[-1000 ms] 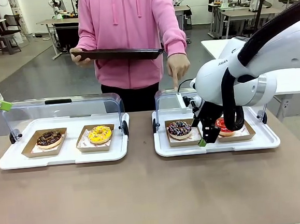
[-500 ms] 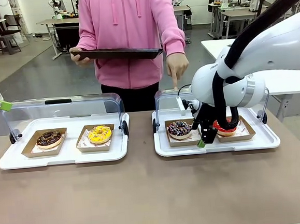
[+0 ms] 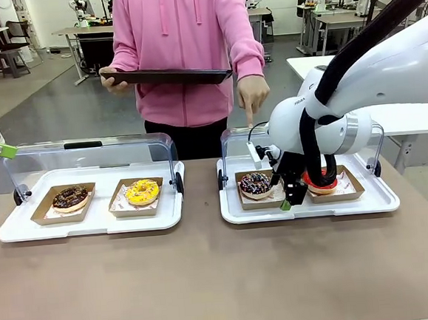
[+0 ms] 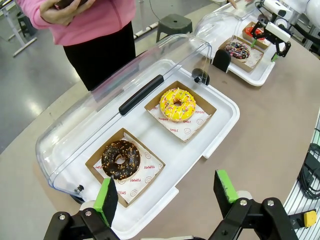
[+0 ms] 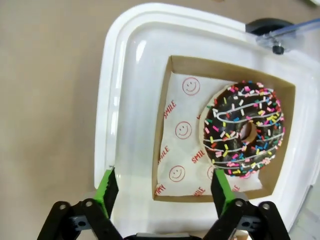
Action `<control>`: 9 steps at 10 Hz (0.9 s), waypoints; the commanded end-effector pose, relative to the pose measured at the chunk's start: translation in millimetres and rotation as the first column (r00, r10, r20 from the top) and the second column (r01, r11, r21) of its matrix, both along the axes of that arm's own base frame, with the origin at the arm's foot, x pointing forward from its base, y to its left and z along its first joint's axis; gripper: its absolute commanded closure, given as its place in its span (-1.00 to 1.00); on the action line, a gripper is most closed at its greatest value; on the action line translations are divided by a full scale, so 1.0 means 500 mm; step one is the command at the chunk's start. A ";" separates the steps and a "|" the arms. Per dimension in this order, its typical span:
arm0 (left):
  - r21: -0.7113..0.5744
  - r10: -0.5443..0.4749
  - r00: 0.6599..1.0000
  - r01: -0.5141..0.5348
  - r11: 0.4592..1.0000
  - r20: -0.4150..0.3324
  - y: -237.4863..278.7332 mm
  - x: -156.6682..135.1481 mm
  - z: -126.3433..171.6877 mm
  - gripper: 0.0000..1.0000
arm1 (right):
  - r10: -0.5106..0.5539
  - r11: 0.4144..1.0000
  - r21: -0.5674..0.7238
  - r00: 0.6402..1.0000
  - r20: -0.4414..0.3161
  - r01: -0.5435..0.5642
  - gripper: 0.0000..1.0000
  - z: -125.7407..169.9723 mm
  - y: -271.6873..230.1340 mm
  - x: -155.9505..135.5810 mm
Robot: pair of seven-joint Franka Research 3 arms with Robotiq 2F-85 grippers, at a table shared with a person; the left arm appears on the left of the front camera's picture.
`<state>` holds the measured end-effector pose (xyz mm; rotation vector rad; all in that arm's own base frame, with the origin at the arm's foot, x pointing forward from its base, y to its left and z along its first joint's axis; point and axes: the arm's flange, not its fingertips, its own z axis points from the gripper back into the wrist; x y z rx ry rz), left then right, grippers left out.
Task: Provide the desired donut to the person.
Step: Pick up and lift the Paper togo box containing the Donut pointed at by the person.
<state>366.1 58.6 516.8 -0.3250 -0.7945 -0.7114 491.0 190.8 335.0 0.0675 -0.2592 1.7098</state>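
The person (image 3: 183, 51) in a pink hooded sweatshirt holds a dark tray (image 3: 167, 77) and points a finger (image 3: 251, 117) down at the right case. Below that finger a chocolate donut with coloured sprinkles (image 3: 256, 184) (image 5: 245, 130) sits in a cardboard box, with a red donut (image 3: 323, 184) beside it. My right gripper (image 3: 291, 198) (image 5: 164, 192) hangs open low over the box's near edge, between the two donuts and touching neither. Above the left case my left gripper (image 4: 166, 192) is open and holds nothing.
The left white tray (image 4: 222, 130) holds a chocolate nut donut (image 4: 120, 159) and a yellow sprinkled donut (image 4: 178, 104). Both clear lids (image 3: 88, 159) stand raised at the back. The right tray's white rim (image 5: 112, 75) lies under my right fingers. Bare brown table (image 3: 208, 279) lies in front.
My right arm has shifted a little to the left and lower, bringing its gripper closer to the sprinkled chocolate donut. The person's pointing hand and tray have held still.
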 end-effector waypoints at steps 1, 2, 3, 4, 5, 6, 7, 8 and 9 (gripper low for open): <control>-0.012 -0.009 1.000 0.009 1.000 0.001 0.003 0.001 -0.001 -1.00 | -0.023 0.999 -0.025 1.000 0.012 0.023 0.09 -0.003 0.008 0.021; -0.012 -0.009 1.000 0.009 1.000 0.001 0.003 0.001 -0.001 -1.00 | -0.019 0.999 -0.027 1.000 0.012 0.019 1.00 -0.006 0.011 0.025; -0.012 -0.009 1.000 0.009 1.000 0.001 0.003 0.001 -0.001 -1.00 | 0.000 1.000 -0.027 1.000 -0.002 0.000 1.00 -0.013 0.017 0.031; -0.012 -0.009 1.000 0.009 1.000 0.001 0.003 0.001 -0.001 -1.00 | 0.005 0.999 -0.034 1.000 -0.019 -0.005 1.00 -0.017 0.021 0.034; -0.012 -0.009 1.000 0.009 1.000 0.001 0.003 0.001 -0.001 -1.00 | -0.001 0.999 -0.049 1.000 -0.029 -0.001 0.67 -0.019 0.024 0.036; -0.012 -0.009 1.000 0.009 1.000 0.001 0.003 0.001 -0.001 -1.00 | 0.000 0.998 -0.062 0.999 -0.044 -0.003 0.87 -0.023 0.025 0.039; -0.012 -0.009 1.000 0.009 1.000 0.001 0.003 0.001 -0.001 -1.00 | -0.001 0.998 -0.068 0.998 -0.058 -0.003 1.00 -0.029 0.028 0.043; -0.012 -0.009 1.000 0.009 1.000 0.001 0.003 0.001 -0.001 -1.00 | 0.003 0.998 -0.063 0.999 -0.055 -0.006 1.00 -0.030 0.029 0.042; -0.012 -0.009 1.000 0.009 1.000 0.001 0.003 0.001 -0.001 -1.00 | 0.017 0.998 -0.058 0.998 -0.056 -0.021 1.00 -0.025 0.029 0.035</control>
